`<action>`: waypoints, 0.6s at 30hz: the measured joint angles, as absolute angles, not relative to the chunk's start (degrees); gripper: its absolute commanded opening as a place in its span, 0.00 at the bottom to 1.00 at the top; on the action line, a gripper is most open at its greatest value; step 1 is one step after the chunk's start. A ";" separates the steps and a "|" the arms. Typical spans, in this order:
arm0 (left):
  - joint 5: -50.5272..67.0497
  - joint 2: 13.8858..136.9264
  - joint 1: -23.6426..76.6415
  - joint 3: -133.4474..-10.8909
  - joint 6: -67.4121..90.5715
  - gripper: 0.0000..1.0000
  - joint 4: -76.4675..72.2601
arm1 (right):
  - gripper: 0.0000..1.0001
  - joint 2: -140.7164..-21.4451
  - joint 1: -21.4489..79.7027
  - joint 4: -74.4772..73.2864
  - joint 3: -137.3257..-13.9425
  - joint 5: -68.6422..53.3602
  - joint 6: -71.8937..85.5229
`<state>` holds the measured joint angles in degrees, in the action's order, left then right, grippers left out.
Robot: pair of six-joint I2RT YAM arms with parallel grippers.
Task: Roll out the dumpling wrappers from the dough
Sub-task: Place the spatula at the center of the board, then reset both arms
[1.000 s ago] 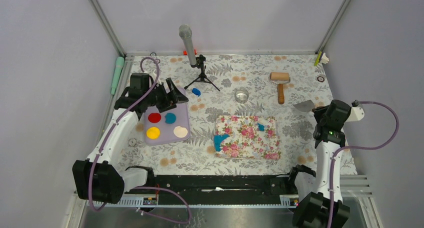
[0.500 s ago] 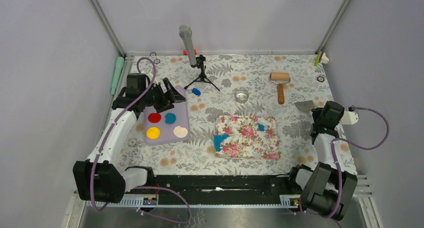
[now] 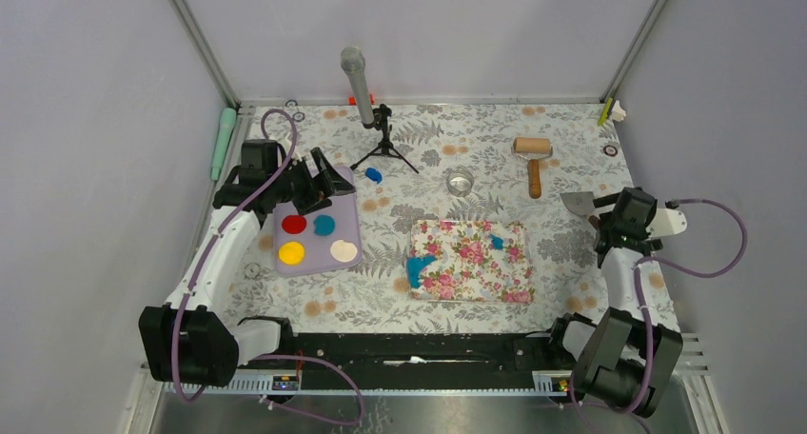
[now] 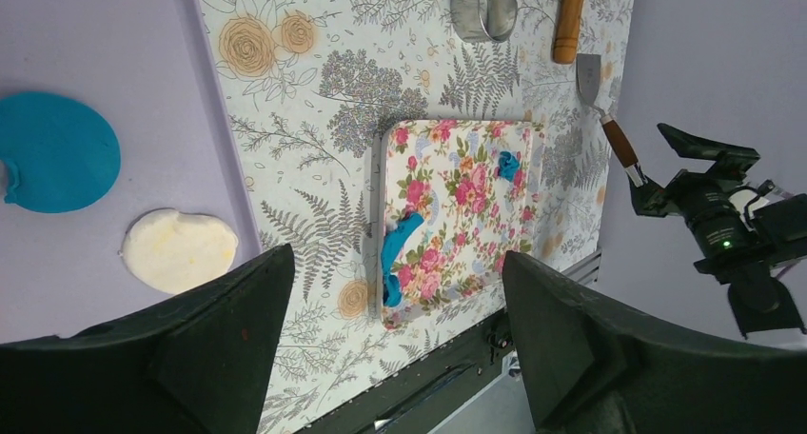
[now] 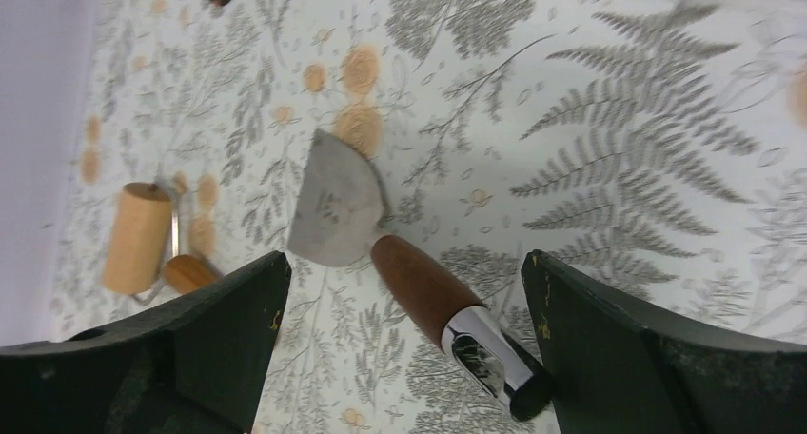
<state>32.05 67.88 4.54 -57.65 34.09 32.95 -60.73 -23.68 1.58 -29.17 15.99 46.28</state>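
**A:** Steel scraper (image 5: 335, 206) is just let go, not yet flat on the cloth. The right gripper (image 5: 402, 267) just went from a partial close to jaws spread wide. The wooden handle lies loose between them and nothing is held.

**B:** Where, top view?

**A:** About 2 o'clock of the floral mat (image 3: 466, 277), blade toward 9.

**B:** Left side?

**A:** The left gripper (image 4: 398, 263) hangs spread and empty over the purple tray (image 3: 350, 206), at 9 o'clock of the mat. It has barely changed in the last second.

**B:** Dough?

**A:** The blue dough (image 3: 419, 267) hasn't moved. There's a ragged scrap on the mat's 9 o'clock edge and a small lump (image 3: 497, 241) toward its 2 o'clock. A stray bit (image 3: 373, 174) sits on the cloth near 10–11, by the tripod (image 3: 383, 148). One round blue wrapper (image 3: 324, 225) lies on the tray with the red, yellow and cream discs.

**B:** Meaning?

**A:** My read is that the scraper job is done and the tool is just being put down. The right hand is free. The roller (image 3: 533, 151) sits untouched at 1 o'clock of the mat and is probably the next pick. The scraps still need gathering before rolling.
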 measured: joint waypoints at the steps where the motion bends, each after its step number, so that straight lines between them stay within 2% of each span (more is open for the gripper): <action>1: 32.21 67.88 4.54 -57.65 34.09 0.89 32.95 | 1.00 -61.06 -23.68 -0.71 -30.70 17.28 45.60; 5: 32.38 67.88 4.54 -58.41 34.06 0.96 33.61 | 1.00 -61.71 -23.68 -10.46 -39.03 23.83 42.48; 10: 32.34 67.85 4.49 -61.28 34.00 0.98 34.61 | 1.00 -61.32 -23.70 -18.90 -48.56 28.12 39.38; 18: 30.72 65.58 4.19 -64.38 33.52 0.99 36.71 | 1.00 -61.76 -22.13 -25.54 -61.54 16.43 34.48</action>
